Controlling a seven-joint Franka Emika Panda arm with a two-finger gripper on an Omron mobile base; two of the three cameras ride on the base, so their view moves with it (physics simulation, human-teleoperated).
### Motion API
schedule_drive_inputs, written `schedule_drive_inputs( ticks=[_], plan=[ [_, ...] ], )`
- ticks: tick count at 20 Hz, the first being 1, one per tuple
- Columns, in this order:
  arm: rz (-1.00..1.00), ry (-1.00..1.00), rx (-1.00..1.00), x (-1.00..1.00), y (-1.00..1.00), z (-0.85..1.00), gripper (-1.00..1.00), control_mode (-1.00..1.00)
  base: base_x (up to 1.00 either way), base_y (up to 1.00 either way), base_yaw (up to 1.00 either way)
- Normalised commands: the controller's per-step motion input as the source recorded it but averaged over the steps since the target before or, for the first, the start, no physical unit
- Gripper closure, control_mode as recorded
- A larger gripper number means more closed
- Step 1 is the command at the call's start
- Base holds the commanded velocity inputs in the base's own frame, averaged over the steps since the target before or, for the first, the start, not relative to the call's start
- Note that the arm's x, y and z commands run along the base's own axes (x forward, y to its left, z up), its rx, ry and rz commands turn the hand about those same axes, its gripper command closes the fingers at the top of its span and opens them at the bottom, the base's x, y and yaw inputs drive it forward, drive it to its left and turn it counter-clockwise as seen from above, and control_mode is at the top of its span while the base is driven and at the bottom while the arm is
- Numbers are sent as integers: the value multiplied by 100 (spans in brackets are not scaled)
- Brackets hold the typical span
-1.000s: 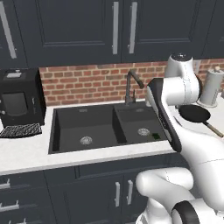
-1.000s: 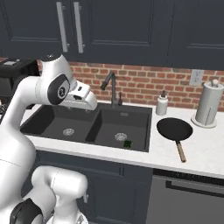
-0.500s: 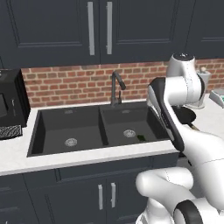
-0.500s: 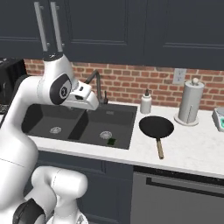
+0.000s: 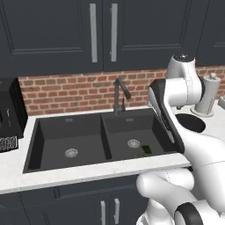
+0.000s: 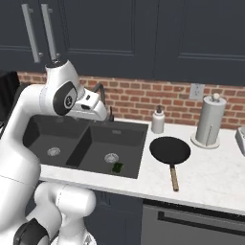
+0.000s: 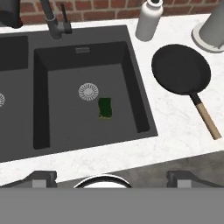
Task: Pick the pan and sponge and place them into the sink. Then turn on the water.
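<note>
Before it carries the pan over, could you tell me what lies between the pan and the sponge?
In the hand view, bare white counter, then the sink's right wall, separates the pan from the sponge.

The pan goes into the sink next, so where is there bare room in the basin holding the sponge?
In the sink, the basin floor is free left of the drain and along the front wall. The middle is crowded by the sponge beside the drain. The pan sits on the counter to the right.

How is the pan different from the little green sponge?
The pan is round and black; the sponge is rectangular and green. The pan is far bigger than the sponge. The pan lies on the white counter beside the sink; the sponge already lies inside the sink's basin, near the drain. Both lie flat, untouched.
</note>
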Motion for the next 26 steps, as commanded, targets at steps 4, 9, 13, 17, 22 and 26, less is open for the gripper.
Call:
schedule_drive_inputs(
  ticks=[4, 9, 13, 17, 22, 26],
  plan=[
    [0, 0, 0, 0, 0, 0, -100, 100, 52, -25, 0],
    [0, 0, 0, 0, 0, 0, -100, 100, 24, -4, 0],
    [0, 0, 0, 0, 0, 0, -100, 100, 2, -1, 0],
    [0, 0, 0, 0, 0, 0, -100, 100, 0, -6, 0],
    [0, 0, 0, 0, -8, -4, -100, -100, 0, -2, 0],
    [0, 9, 0, 0, -24, -18, -100, -100, 0, 0, 0]
  ],
)
